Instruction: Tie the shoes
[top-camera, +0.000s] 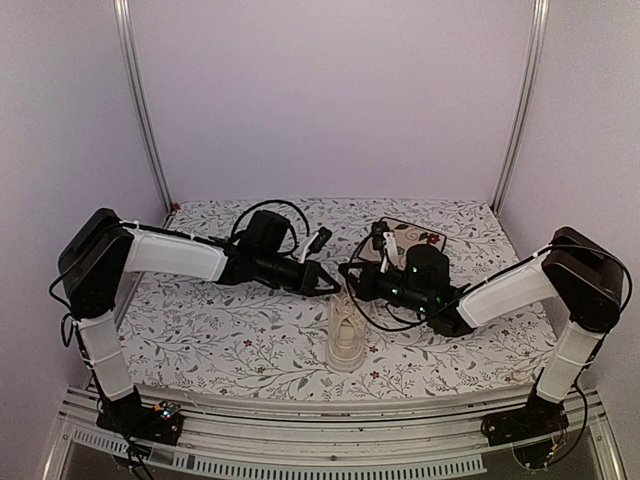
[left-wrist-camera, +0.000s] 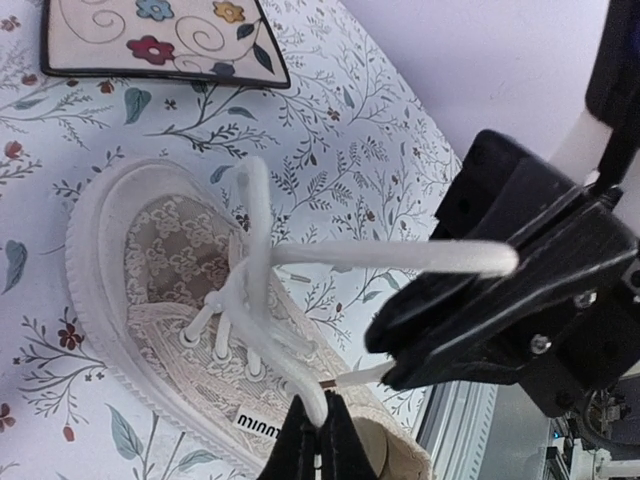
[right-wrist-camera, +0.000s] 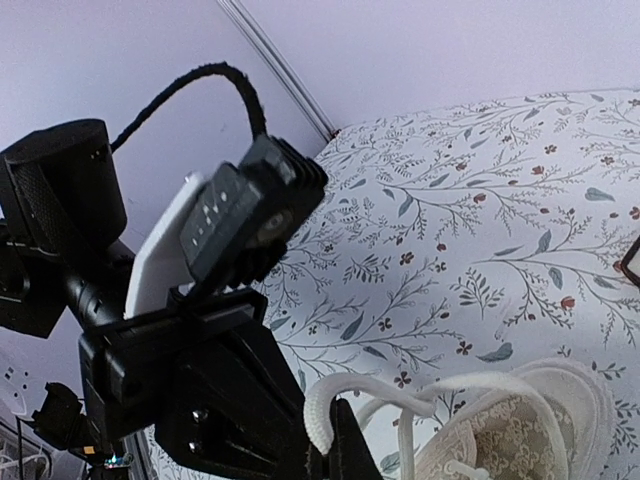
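Note:
The cream-white shoe (top-camera: 346, 340) stands near the table's front middle with its toe toward the far side. Both grippers hover just above and behind its toe, tip to tip. My left gripper (top-camera: 330, 283) is shut on a white lace (left-wrist-camera: 262, 230) that rises from the eyelets; the pinch shows at the bottom of the left wrist view (left-wrist-camera: 318, 410). My right gripper (top-camera: 350, 272) is shut on a bend of the other lace (right-wrist-camera: 420, 385), which shows low in the right wrist view (right-wrist-camera: 332, 450). That lace (left-wrist-camera: 400, 256) curves loosely near the right gripper's fingertips. The laces cross above the shoe's tongue (left-wrist-camera: 180, 255).
A square floral tile (top-camera: 412, 238) lies behind and right of the shoe, its dark edge close to the toe (left-wrist-camera: 150, 40). A leaf-print cloth (top-camera: 220, 330) covers the table. Pale walls and metal posts (top-camera: 140, 100) close in the back and sides.

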